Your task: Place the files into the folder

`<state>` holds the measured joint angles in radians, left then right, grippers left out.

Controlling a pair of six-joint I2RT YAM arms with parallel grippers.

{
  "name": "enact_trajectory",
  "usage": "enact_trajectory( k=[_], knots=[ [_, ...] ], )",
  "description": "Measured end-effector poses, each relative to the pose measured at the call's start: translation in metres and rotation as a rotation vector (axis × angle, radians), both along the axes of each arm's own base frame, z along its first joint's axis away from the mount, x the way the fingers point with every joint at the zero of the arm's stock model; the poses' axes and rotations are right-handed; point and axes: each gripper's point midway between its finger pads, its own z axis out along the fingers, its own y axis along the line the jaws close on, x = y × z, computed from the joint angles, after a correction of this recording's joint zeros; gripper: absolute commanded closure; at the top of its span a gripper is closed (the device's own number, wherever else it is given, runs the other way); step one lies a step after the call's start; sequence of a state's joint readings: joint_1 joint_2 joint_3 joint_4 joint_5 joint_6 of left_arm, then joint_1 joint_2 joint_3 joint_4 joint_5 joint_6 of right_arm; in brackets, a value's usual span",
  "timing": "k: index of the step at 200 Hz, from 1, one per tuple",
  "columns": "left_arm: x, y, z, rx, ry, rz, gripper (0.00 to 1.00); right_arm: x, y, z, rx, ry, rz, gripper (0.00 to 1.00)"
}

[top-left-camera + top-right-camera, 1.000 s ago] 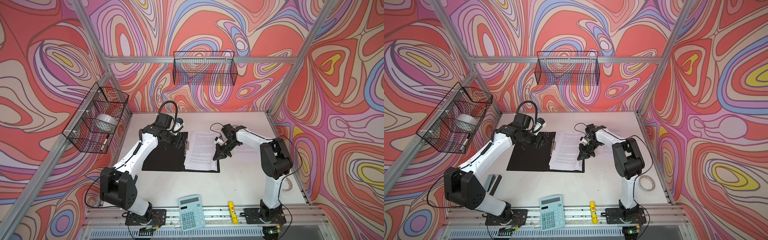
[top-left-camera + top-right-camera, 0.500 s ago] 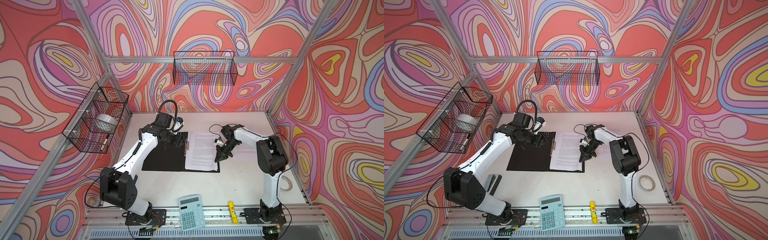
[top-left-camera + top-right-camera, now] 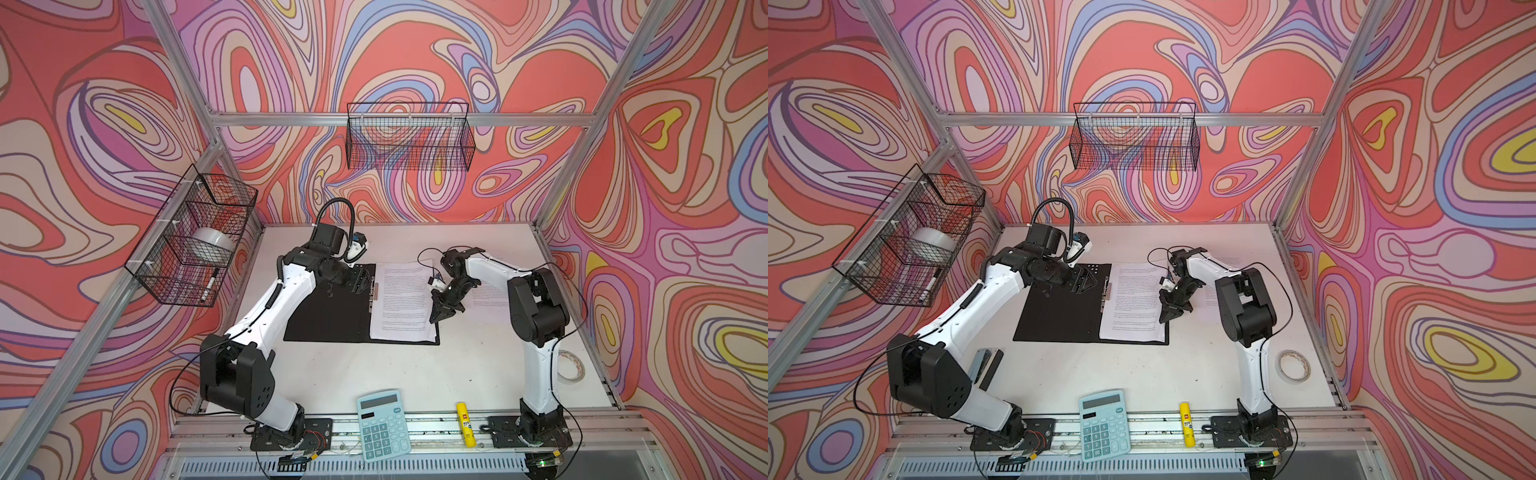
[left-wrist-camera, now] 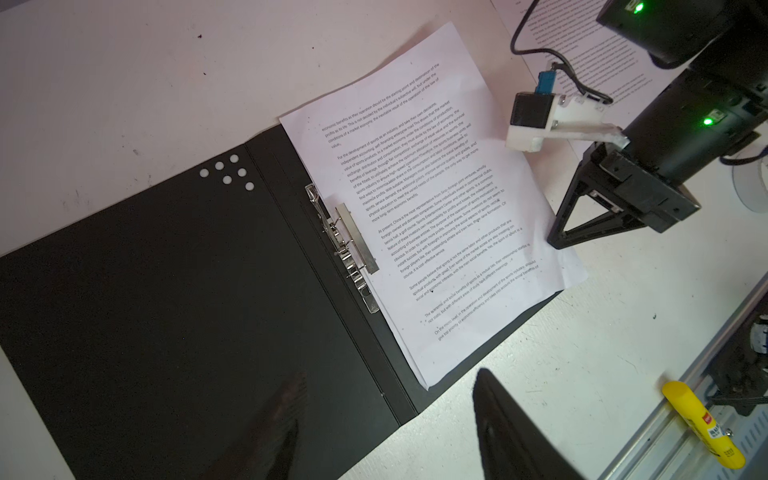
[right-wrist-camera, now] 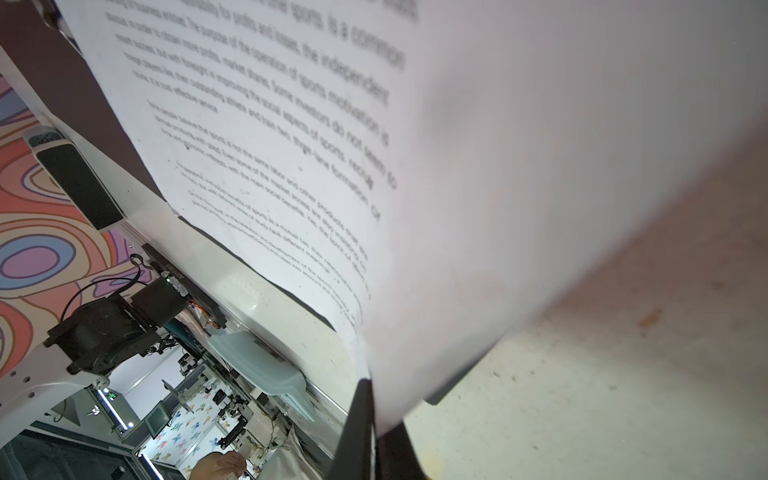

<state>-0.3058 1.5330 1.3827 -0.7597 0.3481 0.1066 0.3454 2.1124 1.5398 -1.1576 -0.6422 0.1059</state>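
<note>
White files [image 3: 401,299] seemingly pinched by right gripper [image 3: 435,318].

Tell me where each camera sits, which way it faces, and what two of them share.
Top views: high in front, facing down and back at the folder and files; left arm and right arm show.
Left wrist: above the folder, facing down; open left claw shows.
Right wrist: low beside the files, facing along them; right claw, shut on their edge, shows.
Shared: all show the files.
</note>
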Motion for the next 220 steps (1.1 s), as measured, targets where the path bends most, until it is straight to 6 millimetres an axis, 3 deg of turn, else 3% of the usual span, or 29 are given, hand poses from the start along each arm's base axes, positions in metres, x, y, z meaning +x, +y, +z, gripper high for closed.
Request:
enact_trajectory(
  k=[16,45,101,129,150,177,196,220],
  knots=[
    [0.0,0.0,0.0,-0.001,0.0,-0.001,0.35,0.0,-0.001,-0.001,-0.009,0.001,-0.001,0.7],
    [-0.001,-0.001,0.0,-0.008,0.003,-0.006,0.34,0.0,-0.006,-0.004,-0.042,-0.001,-0.005,0.59],
    [-0.002,-0.005,0.002,-0.025,0.006,-0.018,0.3,0.0,-0.025,-0.004,-0.164,-0.02,-0.012,0.56],
    [0.001,-0.011,0.016,-0.06,-0.017,-0.037,0.29,0.012,-0.045,0.012,-0.224,-0.088,-0.077,0.56],
    [0.011,-0.025,0.037,-0.09,-0.057,-0.062,0.29,0.034,-0.079,0.04,-0.234,-0.187,-0.223,0.56],
    [0.025,-0.071,0.052,-0.125,-0.081,-0.141,0.3,0.066,-0.154,0.074,-0.279,-0.315,-0.478,0.56],
    [0.03,-0.115,0.045,-0.141,-0.057,-0.202,0.3,0.078,-0.196,0.078,-0.325,-0.354,-0.596,0.56],
    [0.032,-0.169,0.019,-0.166,0.025,-0.257,0.3,0.084,-0.239,0.068,-0.381,-0.363,-0.716,0.55]
  ],
)
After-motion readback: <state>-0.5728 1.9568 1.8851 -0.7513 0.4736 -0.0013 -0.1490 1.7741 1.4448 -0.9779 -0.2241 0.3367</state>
